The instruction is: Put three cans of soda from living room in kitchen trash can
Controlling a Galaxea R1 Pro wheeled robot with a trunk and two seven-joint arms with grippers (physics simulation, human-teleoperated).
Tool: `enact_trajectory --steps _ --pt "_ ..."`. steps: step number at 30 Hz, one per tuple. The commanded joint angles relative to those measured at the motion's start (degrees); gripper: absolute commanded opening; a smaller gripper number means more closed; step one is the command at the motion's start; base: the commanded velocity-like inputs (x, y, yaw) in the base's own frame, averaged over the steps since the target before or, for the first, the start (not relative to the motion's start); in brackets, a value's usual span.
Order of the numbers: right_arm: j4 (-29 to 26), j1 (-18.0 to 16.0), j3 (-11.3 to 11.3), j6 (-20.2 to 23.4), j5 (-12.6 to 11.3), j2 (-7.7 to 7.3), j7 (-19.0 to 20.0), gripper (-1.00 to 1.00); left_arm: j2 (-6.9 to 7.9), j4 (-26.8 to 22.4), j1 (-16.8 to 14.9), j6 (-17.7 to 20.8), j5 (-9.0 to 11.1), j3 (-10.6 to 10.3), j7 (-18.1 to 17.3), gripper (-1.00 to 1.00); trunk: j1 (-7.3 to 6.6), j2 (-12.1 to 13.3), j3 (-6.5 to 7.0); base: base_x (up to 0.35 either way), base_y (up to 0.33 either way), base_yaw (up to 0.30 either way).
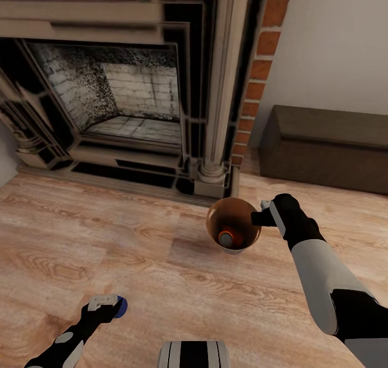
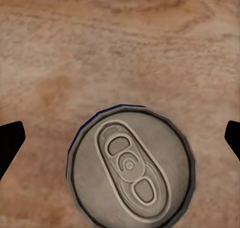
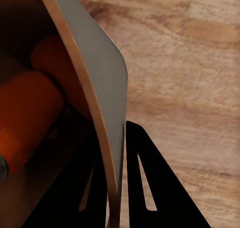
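Observation:
The trash can (image 1: 222,212), a small bucket with a coppery inside, stands tilted on the wood floor in front of the fireplace. My right gripper (image 1: 260,217) is shut on its rim, one finger inside and one outside the wall (image 3: 97,72). Inside lie two orange soda cans (image 3: 25,112), one showing its silvery top (image 1: 230,237). A third can (image 2: 130,163), blue-edged, stands upright on the floor at the lower left (image 1: 123,306). My left gripper (image 2: 125,133) hangs open right above it, with its fingers wide on either side.
The grey-framed fireplace (image 1: 124,88) with its red-brick column (image 1: 258,71) fills the back. A long dark low cabinet (image 1: 328,147) stands against the right wall. Light wood planks (image 1: 134,249) stretch between both arms. My base (image 1: 194,354) shows at the lower edge.

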Motion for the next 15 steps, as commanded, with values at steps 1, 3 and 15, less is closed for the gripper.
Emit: enact_trajectory --steps 1,3,15 --pt "-0.01 -0.02 -0.05 0.02 -1.12 0.01 0.41 -1.0 -0.02 0.0 0.0 0.0 0.01 0.0 0.0 1.0 0.02 -0.02 -0.22 0.0 0.0 0.0" --pt "-0.01 -0.02 -0.05 0.02 -1.14 0.0 0.41 -1.0 -0.05 0.0 0.0 0.03 0.03 0.01 0.0 1.0 0.07 -0.04 -0.66 0.0 0.0 0.0" --pt "0.06 0.06 -0.04 0.02 -1.08 -0.11 0.41 -1.0 -0.02 0.0 0.0 0.03 0.03 0.01 -0.02 1.0 0.23 -0.12 -1.99 0.0 0.0 0.0"
